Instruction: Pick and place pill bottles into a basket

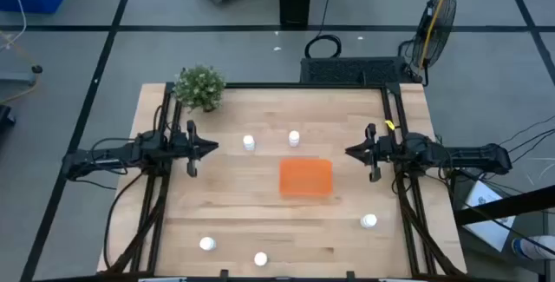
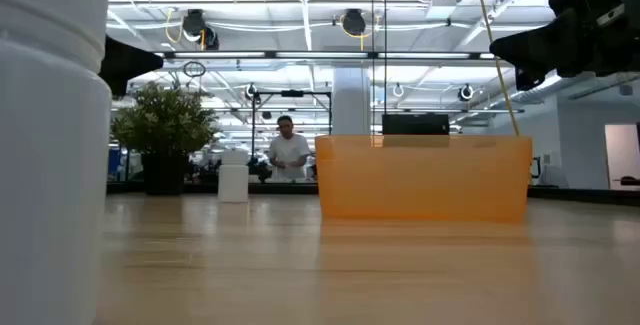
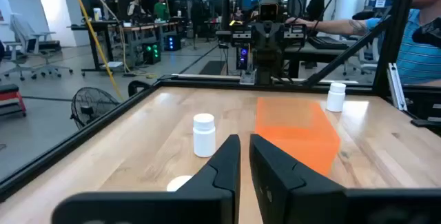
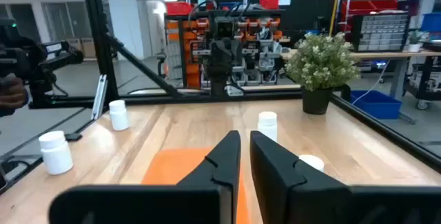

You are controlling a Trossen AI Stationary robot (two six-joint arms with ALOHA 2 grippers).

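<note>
Five small white cylindrical pill bottles [image 1: 249, 143] stand scattered on the pale wooden table [image 1: 243, 213] around a shallow orange plastic basket [image 1: 305, 178] at its centre, none inside. The left gripper [image 1: 211, 147] and right gripper [image 1: 350, 152] hover at opposite edges, fingers nearly together, grasping nothing.

Both arms are dark, near black, built of slim jointed segments; the left gripper [image 1: 211, 147] and right gripper [image 1: 350, 152] each end in two tapered matte-black fingers [image 3: 222, 165] with angular, faceted faces; a small yellow marking sits on the right arm near its wrist.
</note>
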